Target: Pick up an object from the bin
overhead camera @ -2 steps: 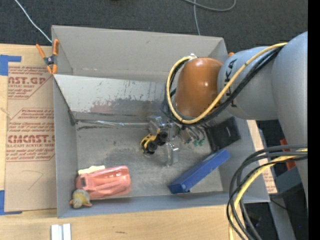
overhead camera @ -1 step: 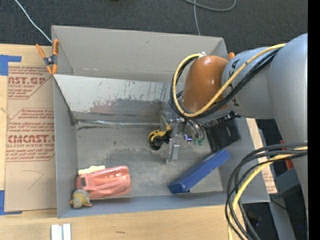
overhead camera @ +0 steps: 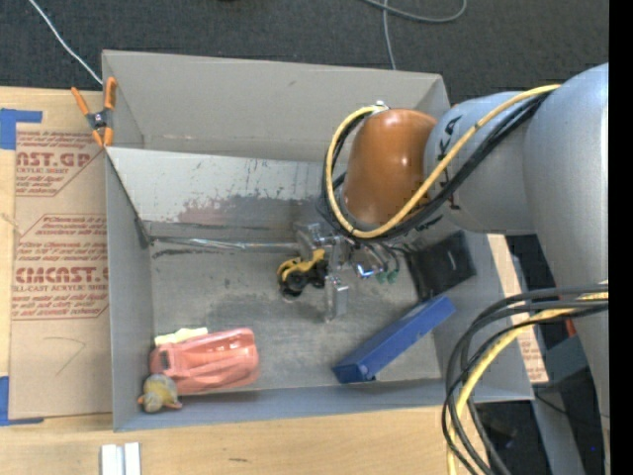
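Note:
My gripper (overhead camera: pixel 334 283) hangs low in the middle of the bin, just below the arm's orange cover. A small yellow and black thing (overhead camera: pixel 299 271) lies on the bin floor right against the gripper's left side; whether it is gripped I cannot tell. A long blue box (overhead camera: pixel 396 340) lies slantwise to the lower right of the gripper. A flat black thing (overhead camera: pixel 442 263) rests against the right wall, partly hidden behind the arm.
A pink plastic thing (overhead camera: pixel 208 359) lies near the front left corner, with a small yellowish toy (overhead camera: pixel 158 394) beside it in the corner. The arm and its cables cover the right side of the bin.

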Motion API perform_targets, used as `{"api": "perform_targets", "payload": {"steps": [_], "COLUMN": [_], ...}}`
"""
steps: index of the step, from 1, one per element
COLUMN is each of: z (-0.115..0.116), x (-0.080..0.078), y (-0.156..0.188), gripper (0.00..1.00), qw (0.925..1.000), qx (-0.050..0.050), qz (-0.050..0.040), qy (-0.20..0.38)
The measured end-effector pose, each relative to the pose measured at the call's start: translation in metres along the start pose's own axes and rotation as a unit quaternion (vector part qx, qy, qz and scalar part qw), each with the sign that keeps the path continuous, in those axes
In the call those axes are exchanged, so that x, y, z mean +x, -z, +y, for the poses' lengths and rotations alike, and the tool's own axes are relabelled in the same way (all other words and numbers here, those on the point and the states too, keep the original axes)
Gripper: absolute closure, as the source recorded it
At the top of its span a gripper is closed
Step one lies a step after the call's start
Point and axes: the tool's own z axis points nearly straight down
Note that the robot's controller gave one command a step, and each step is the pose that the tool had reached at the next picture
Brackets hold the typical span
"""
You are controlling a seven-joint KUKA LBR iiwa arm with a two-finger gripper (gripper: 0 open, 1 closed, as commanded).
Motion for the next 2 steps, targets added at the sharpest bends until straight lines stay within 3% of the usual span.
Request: {"api": "perform_targets", "payload": {"steps": [1,2], "z": [0.01,0.01], "x": [-0.0041,-0.004], "y": [-0.0011,-0.0011], "gripper": [1.0,1.0], "qw": [0.9864,0.9864], "qx": [-0.003,-0.003], "qz": [-0.0037,-0.0036], "qy": [0.164,0.164]}}
